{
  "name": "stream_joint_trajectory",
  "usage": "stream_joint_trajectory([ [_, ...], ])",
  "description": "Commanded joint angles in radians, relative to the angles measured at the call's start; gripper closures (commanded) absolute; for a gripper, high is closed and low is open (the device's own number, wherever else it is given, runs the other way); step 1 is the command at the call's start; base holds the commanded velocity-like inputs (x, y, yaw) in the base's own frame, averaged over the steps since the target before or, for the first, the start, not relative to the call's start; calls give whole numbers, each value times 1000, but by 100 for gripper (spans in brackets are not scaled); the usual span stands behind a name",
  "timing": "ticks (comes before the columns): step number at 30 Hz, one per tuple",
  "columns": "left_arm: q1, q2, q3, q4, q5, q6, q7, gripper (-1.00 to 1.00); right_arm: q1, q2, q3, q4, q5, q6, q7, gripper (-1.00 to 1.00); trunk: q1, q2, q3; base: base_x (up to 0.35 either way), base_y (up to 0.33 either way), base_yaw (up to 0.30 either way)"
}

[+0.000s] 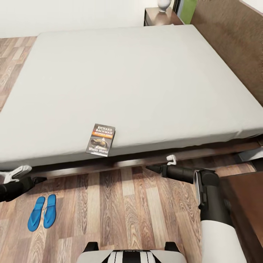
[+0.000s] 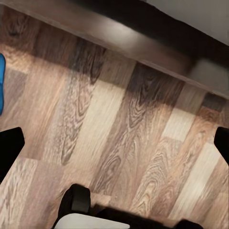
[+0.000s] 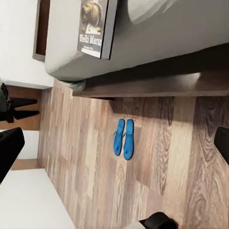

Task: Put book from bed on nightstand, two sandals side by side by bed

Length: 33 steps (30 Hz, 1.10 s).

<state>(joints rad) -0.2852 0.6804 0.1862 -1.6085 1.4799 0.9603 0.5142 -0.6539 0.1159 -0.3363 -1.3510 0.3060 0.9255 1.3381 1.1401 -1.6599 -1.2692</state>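
From the head camera we see the bed (image 1: pixel 226 144), its pale mattress running wide, with the book (image 1: pixel 100 140) lying flat at the near mattress edge, its lower end right at the brink. Bare plank floor (image 1: pixel 120 208) opens between us and the bed frame, so there is room to move. The two sandals (image 1: pixel 42 213) lie side by side on the floor, near the bed. Our left gripper (image 1: pixel 36 179) hangs low just above them, beside the frame; our right gripper (image 1: pixel 152 168) points leftward beside the frame, below and to the right of the book. From here we cannot tell how far either is open. A nightstand (image 1: pixel 153 16) sits at the bed's far corner.

On the left wrist camera, the fingertips (image 2: pixel 9 145) stand wide apart with nothing between them, only planks and the dark frame; a sliver of blue sandal (image 2: pixel 1 83) shows at the edge.

On the right wrist camera, the fingertips (image 3: pixel 9 148) are also spread and empty. The book (image 3: pixel 95 26) overhangs the mattress edge, and the sandals (image 3: pixel 124 138) lie together on the open floor, well apart from this gripper.
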Motion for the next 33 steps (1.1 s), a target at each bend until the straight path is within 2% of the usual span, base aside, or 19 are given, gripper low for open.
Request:
stream_joint_trajectory([
  [1, 5, -10, 4, 0, -12, 2, 0, -100, -1, 5, -3, 7, -3, -6, -2, -100, 0, 0, 1, 0, 0, 0],
  [2, 15, -28, 9, 0, -53, -4, -17, -100, -1, 12, -2, 19, -26, -25, -19, -100, 0, 0, 3, 0, 0, 0],
  [6, 39, -54, 14, 1, -113, -37, -47, -100, -1, 20, 1, 61, -54, -49, -51, -100, 0, 0, 9, 0, 0, 0],
  [7, 76, -64, 16, 1, -135, -68, -71, -100, -5, 23, 0, 120, -73, -60, -78, -100, 0, 0, 11, 0, 0, 0],
  [8, 172, -72, 14, 1, -164, -173, -119, -100, -10, 24, -3, 185, -134, -79, -108, -100, 0, 0, 12, 0, 0, 0],
  [10, 216, -78, 8, 2, -180, -228, -142, -100, -10, 25, -3, 198, -165, -99, -122, -100, 0, 0, 16, 0, 0, 0],
  [12, 256, -96, 0, 5, -204, -282, -160, -100, -10, 25, -2, 208, -190, -125, -141, -100, 0, 0, 19, 0, 0, 8],
  [13, 274, -111, -5, 6, -220, -307, -167, -100, -10, 26, -2, 213, -200, -138, -152, -100, 0, 0, 21, 0, 0, 22],
  [14, 308, -148, -9, 7, -259, -348, -177, -100, -10, 26, -2, 225, -220, -157, -170, -100, 0, 0, 22, 0, 0, 39],
  [15, 324, -166, -10, 6, -280, -363, -180, -100, -10, 25, -1, 230, -229, -163, -177, -100, 0, 0, 24, 0, 0, 45],
  [18, 367, -222, -2, 3, -347, -399, -185, -100, -10, 24, 1, 242, -266, -179, -192, -100, 0, 0, 29, 0, 0, 54],
  [19, 373, -231, 0, 4, -358, -405, -185, -100, -10, 23, 1, 243, -273, -181, -194, -100, 0, 0, 30, 0, 0, 61],
  [20, 382, -252, 1, 6, -376, -412, -184, -100, -10, 22, 2, 245, -285, -183, -197, -100, 0, 0, 32, 0, 0, 63],
  [25, 401, -301, 6, 13, -407, -422, -182, -100, -9, 21, 4, 248, -298, -186, -201, -100, 0, 0, 40, 0, 0, 66],
  [26, 410, -323, 7, 28, -461, -426, -171, -100, -7, 18, 6, 249, -302, -188, -202, -100, 0, 0, 42, 0, 0, 68],
  [29, 413, -342, 9, 37, -498, -427, -166, -100, -5, 16, 6, 249, -304, -188, -202, -100, 0, 0, 46, 0, 0, 68],
  [33, 414, -362, 11, 45, -522, -428, -162, -100, -3, 15, 4, 250, -304, -185, -204, -100, 0, 0, 53, 0, 0, 68],
])
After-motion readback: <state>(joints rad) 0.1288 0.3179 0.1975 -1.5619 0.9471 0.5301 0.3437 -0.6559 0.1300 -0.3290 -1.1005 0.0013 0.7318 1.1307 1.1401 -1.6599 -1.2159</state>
